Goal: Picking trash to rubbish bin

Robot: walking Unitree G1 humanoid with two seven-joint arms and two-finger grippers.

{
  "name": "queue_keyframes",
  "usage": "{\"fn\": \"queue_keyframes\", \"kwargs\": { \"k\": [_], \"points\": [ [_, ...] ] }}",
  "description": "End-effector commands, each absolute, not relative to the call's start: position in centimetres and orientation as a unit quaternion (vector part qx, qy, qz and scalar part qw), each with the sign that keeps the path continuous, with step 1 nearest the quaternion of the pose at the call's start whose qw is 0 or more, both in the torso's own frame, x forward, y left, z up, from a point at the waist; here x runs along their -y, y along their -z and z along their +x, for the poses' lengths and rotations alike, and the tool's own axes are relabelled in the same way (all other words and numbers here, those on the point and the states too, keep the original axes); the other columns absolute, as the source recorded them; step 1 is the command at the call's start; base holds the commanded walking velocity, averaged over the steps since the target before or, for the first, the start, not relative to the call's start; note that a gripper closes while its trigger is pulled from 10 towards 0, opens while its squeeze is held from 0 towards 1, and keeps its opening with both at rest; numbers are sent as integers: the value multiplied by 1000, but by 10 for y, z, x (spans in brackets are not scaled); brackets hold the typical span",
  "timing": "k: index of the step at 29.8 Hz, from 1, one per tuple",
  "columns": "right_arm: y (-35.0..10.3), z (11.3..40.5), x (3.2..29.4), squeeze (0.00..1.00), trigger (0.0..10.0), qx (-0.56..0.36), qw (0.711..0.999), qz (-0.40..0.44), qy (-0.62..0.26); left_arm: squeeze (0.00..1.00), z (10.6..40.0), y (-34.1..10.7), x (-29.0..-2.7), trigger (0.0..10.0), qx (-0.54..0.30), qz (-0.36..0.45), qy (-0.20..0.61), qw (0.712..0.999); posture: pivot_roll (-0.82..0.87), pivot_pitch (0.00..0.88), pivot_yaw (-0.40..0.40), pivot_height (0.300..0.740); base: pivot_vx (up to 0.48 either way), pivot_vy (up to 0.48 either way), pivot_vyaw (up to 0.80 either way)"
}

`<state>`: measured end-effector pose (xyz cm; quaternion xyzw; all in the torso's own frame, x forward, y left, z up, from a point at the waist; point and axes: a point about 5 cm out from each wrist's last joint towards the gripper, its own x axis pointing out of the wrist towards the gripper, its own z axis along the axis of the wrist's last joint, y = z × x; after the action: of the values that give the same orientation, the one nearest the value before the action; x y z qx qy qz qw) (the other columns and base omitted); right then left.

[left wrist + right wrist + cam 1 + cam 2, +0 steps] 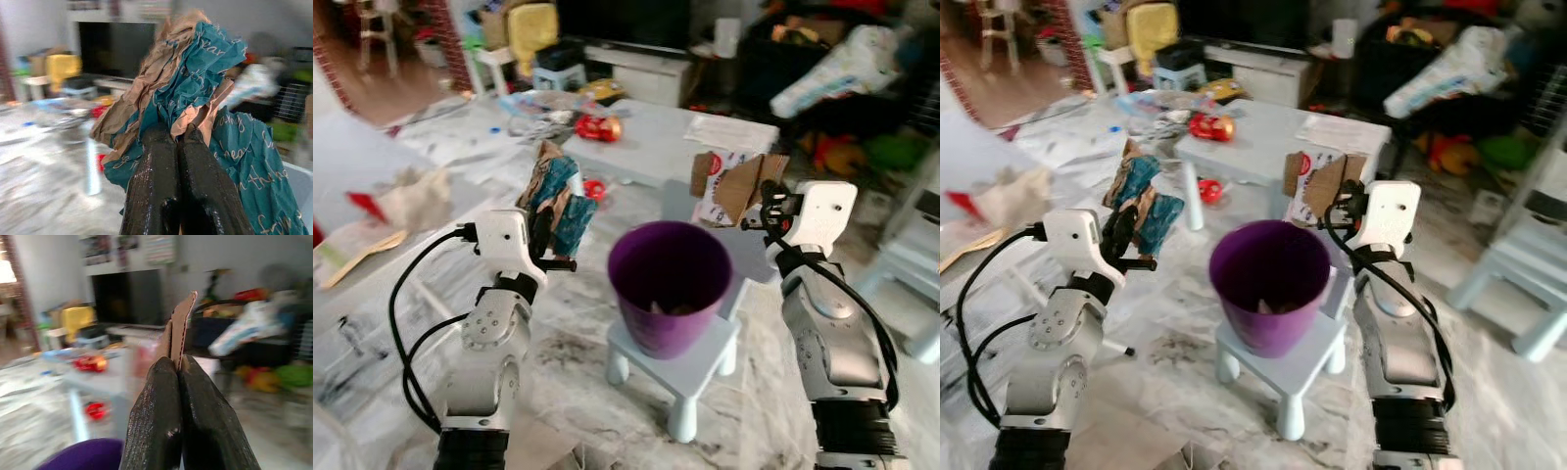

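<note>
A purple bin point(670, 284) stands on a small white stool point(683, 370) on the marbled floor point(568, 323), some scraps lying in its bottom. To its left, the left gripper point(551, 230) is clenched on a crumpled teal and brown paper wrapper point(556, 196). To its right, the right gripper point(766, 208) pinches a torn piece of cardboard point(734, 184). Behind them a pale low surface point(656, 137) carries red packets point(598, 127) and papers. Beyond it the room is cluttered, with a dark television point(115, 48) and a yellow chair point(532, 27).
</note>
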<state>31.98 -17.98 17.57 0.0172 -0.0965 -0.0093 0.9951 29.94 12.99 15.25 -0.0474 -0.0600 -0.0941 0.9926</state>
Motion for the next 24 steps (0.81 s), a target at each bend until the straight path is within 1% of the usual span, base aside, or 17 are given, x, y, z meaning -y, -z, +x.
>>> {"fn": "queue_keyframes", "kwargs": {
  "k": [1, 2, 14, 24],
  "points": [
    [-178, 321, 172, 0, 10000, 102, 994, 25, -3, 0, 302, -152, -139, 10000, 54, -37, 77, 995, -10, 20, 43, 740, 0, 0, -800],
    [-177, 320, 172, 0, 10000, 102, 994, 27, -2, 0, 303, -152, -140, 10000, 54, -36, 77, 995, -11, 20, 45, 740, 0, 0, -800],
    [-175, 319, 170, 0, 10000, 100, 995, 26, -3, 0, 309, -154, -143, 10000, 55, -20, 65, 996, -13, 20, 57, 740, 0, 0, 0],
    [-169, 321, 162, 0, 10000, 87, 996, 30, -23, 0, 311, -153, -142, 10000, 53, -14, 70, 996, -7, 19, 60, 740, 327, 0, 0]
  ]
}}
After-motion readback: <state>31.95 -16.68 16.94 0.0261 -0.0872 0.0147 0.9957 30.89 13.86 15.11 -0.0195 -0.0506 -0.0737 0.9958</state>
